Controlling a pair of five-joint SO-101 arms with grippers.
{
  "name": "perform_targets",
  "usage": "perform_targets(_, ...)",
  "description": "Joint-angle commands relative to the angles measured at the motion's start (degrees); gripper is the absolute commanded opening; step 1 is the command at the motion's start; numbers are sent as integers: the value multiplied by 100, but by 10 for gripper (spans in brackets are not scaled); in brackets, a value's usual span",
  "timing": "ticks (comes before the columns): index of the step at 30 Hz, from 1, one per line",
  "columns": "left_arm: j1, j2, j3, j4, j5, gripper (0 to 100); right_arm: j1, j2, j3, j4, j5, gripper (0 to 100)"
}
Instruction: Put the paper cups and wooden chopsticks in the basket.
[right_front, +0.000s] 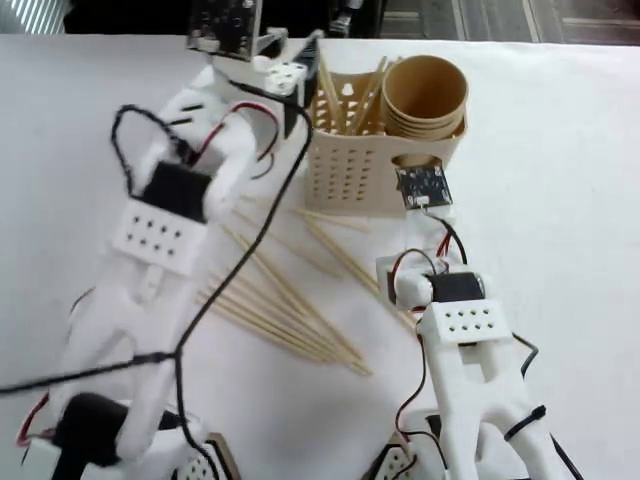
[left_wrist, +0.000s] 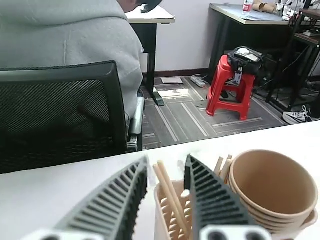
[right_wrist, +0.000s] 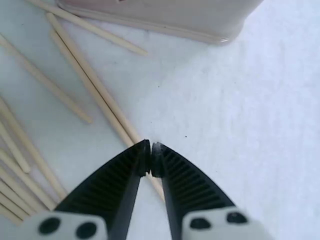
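A cream perforated basket (right_front: 350, 175) stands at the table's far middle. Stacked paper cups (right_front: 425, 95) sit in its right part and several wooden chopsticks (right_front: 345, 100) stand in its left part. My left gripper (right_front: 300, 80) hovers open over the basket's left end; in the left wrist view its gripper (left_wrist: 166, 162) straddles the upright chopsticks (left_wrist: 172, 200) beside the cups (left_wrist: 272, 187). Several loose chopsticks (right_front: 290, 295) lie fanned on the table in front of the basket. My right gripper (right_wrist: 150, 150) is shut, low over the table, above two chopsticks lying side by side near the basket's base (right_wrist: 165, 20).
The right arm's body (right_front: 465, 330) stands at the front right, its camera board (right_front: 422, 187) against the basket's front. The left arm (right_front: 165, 215) and its black cable (right_front: 240, 270) stretch over the left of the chopstick pile. White tabletop (right_front: 560, 220) spreads to the right.
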Motion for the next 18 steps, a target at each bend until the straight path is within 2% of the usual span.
perform_targets(1,-286,-831,-44,853,9,138,40,-163,-35,-84,-9,18)
perform_targets(5,-708,-1411,-44,1987,-88,138,31,-163,-35,-84,-9,18)
perform_targets(8,-954,-1719,-35,2655,-589,133,48,-163,-53,-84,-9,18)
perform_targets(10,-1138,-1851,-26,2998,-791,91,40,-180,-53,-84,-9,18)
perform_targets(13,-1437,-2097,185,3235,-958,17,-31,-189,-53,-75,-9,18)
perform_targets(18,-1710,-2756,1231,3314,-1011,25,-110,-207,-88,-31,-9,18)
